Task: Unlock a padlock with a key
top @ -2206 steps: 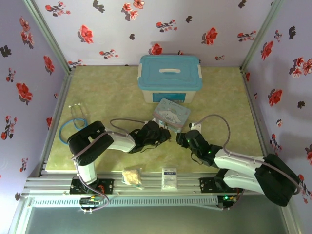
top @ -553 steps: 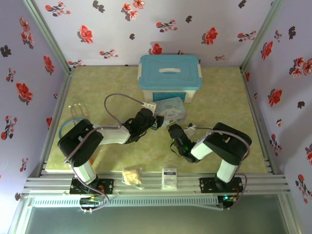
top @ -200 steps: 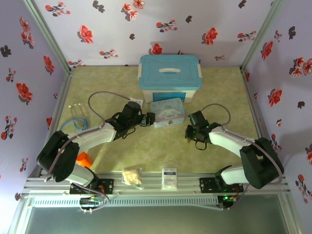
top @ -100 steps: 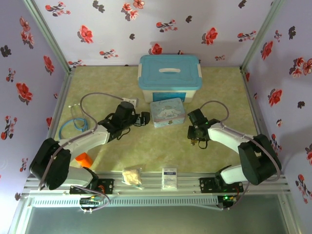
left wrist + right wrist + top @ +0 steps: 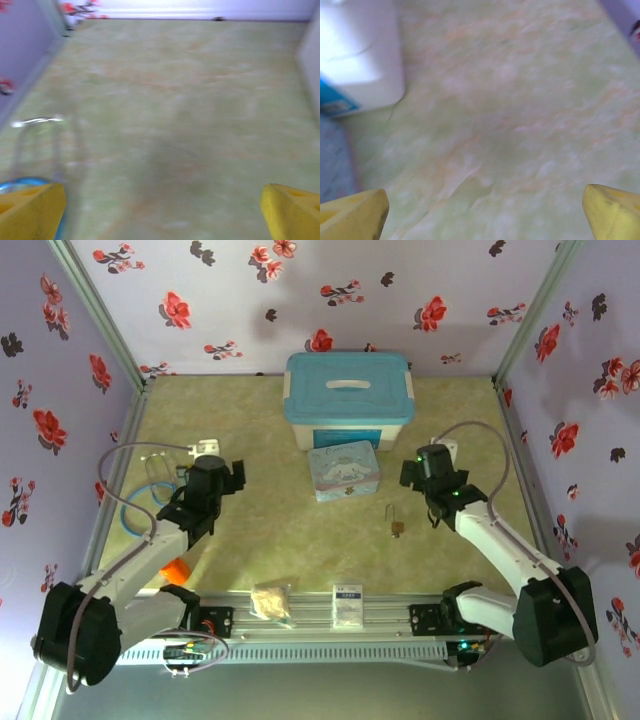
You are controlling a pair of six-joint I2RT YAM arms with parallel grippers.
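Wide-open pincers on either side, padlock [image 5: 398,529] loose on the table [image 5: 260,430].

Green marbled table inside flowered walls. At its far middle, a blue-lidded bin [image 5: 348,400], with a blue tin [image 5: 346,470] just in front of it. Over the table's left part, the left gripper [image 5: 228,472], yellow fingers [image 5: 30,212] set far apart with bare tabletop between them. Right of the tin, the right gripper [image 5: 412,470], likewise spread wide and pinching nothing. Between tin and right arm, nearer the front edge, the small brass padlock, lying on the table and touching neither gripper. A thin sliver at its far end, the shackle.
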